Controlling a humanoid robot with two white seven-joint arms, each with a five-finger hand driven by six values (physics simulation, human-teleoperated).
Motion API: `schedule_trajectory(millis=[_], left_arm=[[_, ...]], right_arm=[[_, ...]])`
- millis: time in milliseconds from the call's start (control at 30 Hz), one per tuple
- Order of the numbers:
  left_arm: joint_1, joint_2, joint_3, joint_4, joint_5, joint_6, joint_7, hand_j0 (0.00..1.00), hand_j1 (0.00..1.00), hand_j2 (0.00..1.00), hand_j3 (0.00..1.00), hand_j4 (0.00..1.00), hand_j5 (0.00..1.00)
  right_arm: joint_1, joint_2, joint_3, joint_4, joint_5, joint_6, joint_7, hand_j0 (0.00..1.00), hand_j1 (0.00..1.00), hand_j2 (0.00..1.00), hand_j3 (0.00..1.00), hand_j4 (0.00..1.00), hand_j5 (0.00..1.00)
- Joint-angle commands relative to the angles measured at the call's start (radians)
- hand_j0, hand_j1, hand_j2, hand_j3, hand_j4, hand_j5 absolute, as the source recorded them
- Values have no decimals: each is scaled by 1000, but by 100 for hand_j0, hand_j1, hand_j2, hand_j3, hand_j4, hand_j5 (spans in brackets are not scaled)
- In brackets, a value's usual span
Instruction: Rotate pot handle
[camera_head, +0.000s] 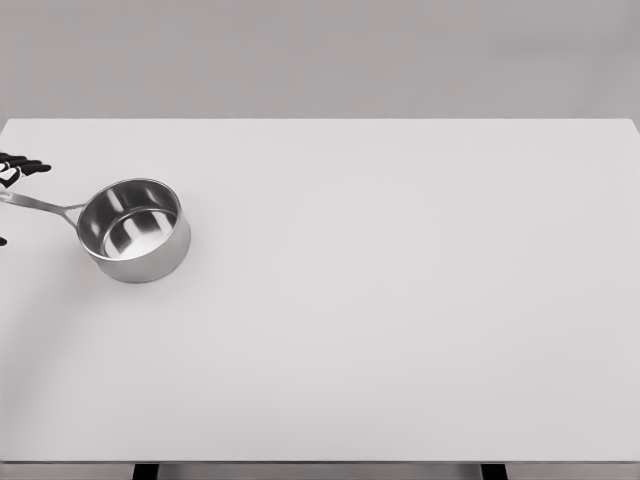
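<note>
A shiny steel pot (135, 230) stands upright on the white table (400, 300) near its left side. Its long thin handle (40, 205) points left and runs out to the picture's left edge. My left hand (10, 203) shows only as dark fingertips at that edge. Its fingers (25, 166) reach out just above the handle's end, and a thumb tip shows below it. The hand is open around the handle's end, with small gaps on both sides. The rest of the hand and the arm are out of frame. The right arm is out of view.
The table's far edge runs along the top, below a plain grey wall. Its front edge lies near the bottom, with two dark table legs (145, 470) showing under it.
</note>
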Motion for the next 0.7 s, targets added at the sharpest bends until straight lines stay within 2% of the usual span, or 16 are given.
schedule_trajectory(millis=[0, 67, 133, 300, 433, 500, 667], left_arm=[[0, 3, 0, -6, 13, 2, 1, 100, 100, 100, 100, 100, 100], [0, 4, 2, -20, 22, 2, 2, 100, 100, 100, 100, 100, 100], [9, 15, -1, -77, 68, 2, 2, 100, 100, 100, 100, 100, 100], [38, 18, -1, -267, 165, 2, 2, 100, 100, 100, 100, 100, 100], [44, 4, 0, -396, 201, 2, 2, 100, 100, 100, 100, 100, 100], [54, 4, 2, -423, 214, 2, 2, 100, 100, 100, 100, 100, 100], [54, 4, 0, -426, 226, 2, -4, 100, 100, 100, 100, 100, 100]], right_arm=[[0, 0, 0, 0, 0, 0, 0, 100, 100, 100, 100, 100, 100], [0, 0, 0, 0, 0, 0, 0, 100, 100, 100, 100, 100, 100], [0, 0, 0, 0, 0, 0, 0, 100, 100, 100, 100, 100, 100], [0, 0, 0, 0, 0, 0, 0, 100, 100, 100, 100, 100, 100], [0, 0, 0, 0, 0, 0, 0, 100, 100, 100, 100, 100, 100], [0, 0, 0, 0, 0, 0, 0, 100, 100, 100, 100, 100, 100], [0, 0, 0, 0, 0, 0, 0, 100, 100, 100, 100, 100, 100]])
